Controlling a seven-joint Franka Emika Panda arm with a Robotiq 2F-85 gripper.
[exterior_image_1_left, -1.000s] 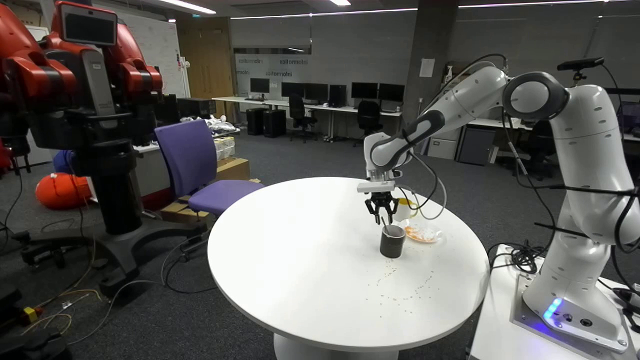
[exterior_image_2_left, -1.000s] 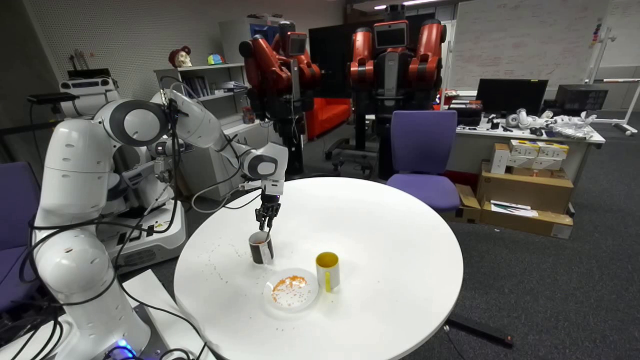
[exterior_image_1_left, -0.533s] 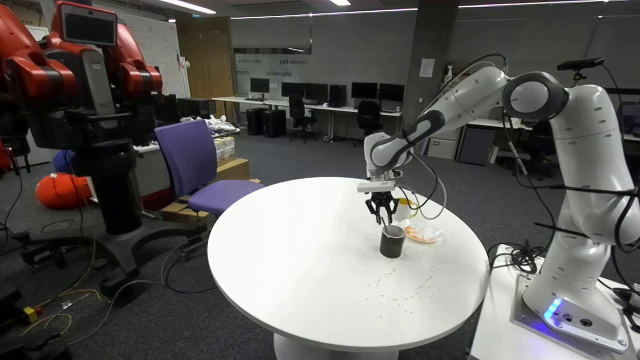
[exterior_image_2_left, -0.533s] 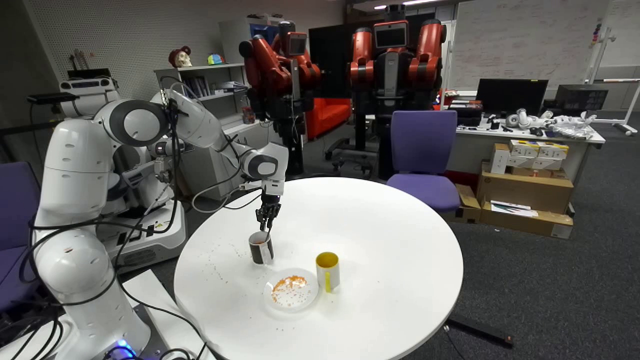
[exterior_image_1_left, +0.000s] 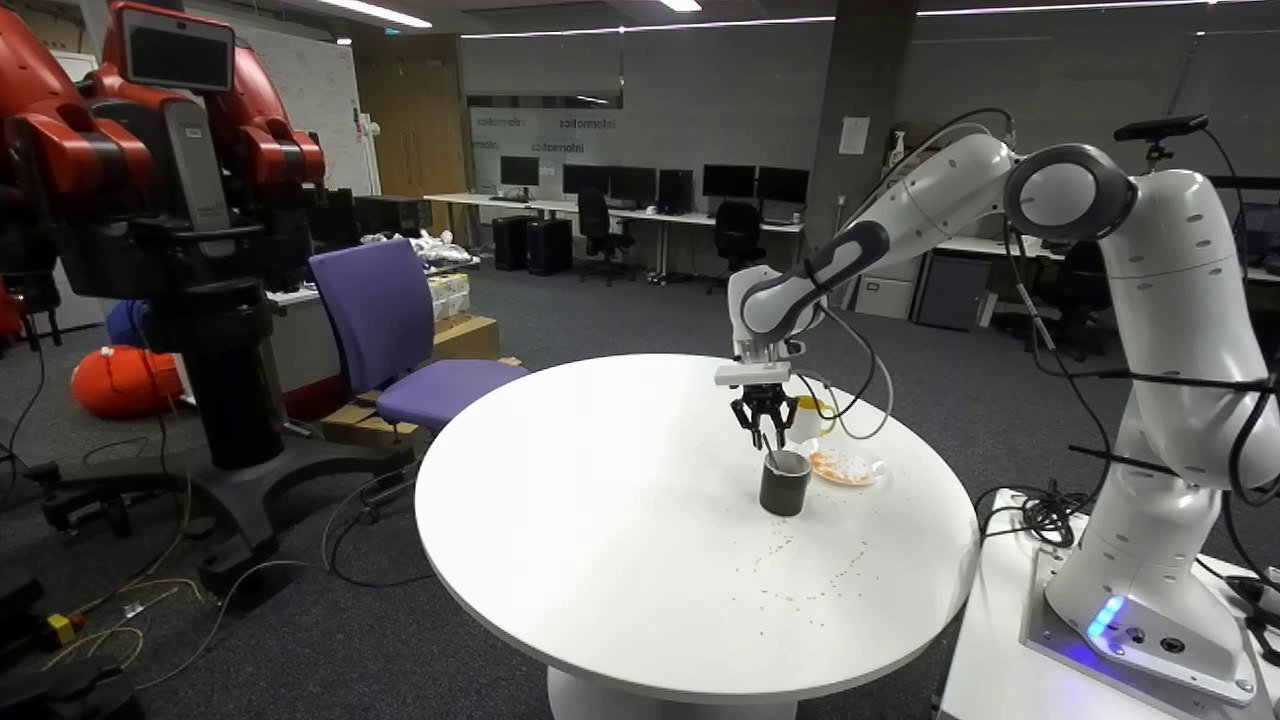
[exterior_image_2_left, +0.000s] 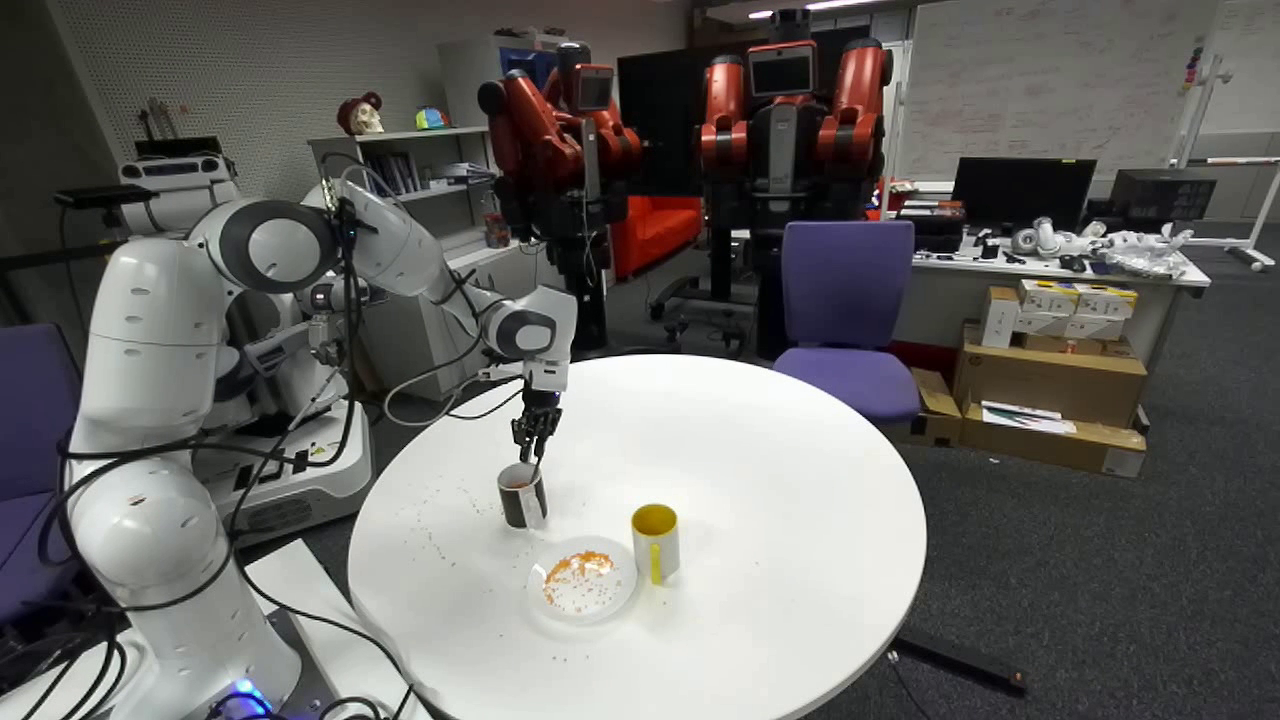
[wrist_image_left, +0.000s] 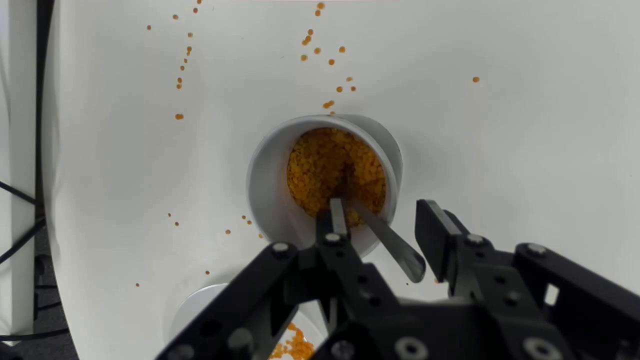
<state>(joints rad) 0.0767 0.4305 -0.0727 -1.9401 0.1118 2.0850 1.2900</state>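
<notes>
Grey utensil (wrist_image_left: 395, 246), in mug (exterior_image_1_left: 785, 490), btwn claw (wrist_image_left: 382, 215) tips

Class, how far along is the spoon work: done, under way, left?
Perhaps done: orange grains lie on the plate. In hand: the open gripper straddles the unclamped spoon. Left, probably: gripping and lifting it from the dark mug, where more grains show.

Ceiling strip light (exterior_image_1_left: 375, 12) glows; tabletop (exterior_image_1_left: 580, 510) bright, carpet (exterior_image_1_left: 570, 315) dim. Wrist view: soft shadow (wrist_image_left: 422, 142) right of mug (wrist_image_left: 270, 185).
</notes>
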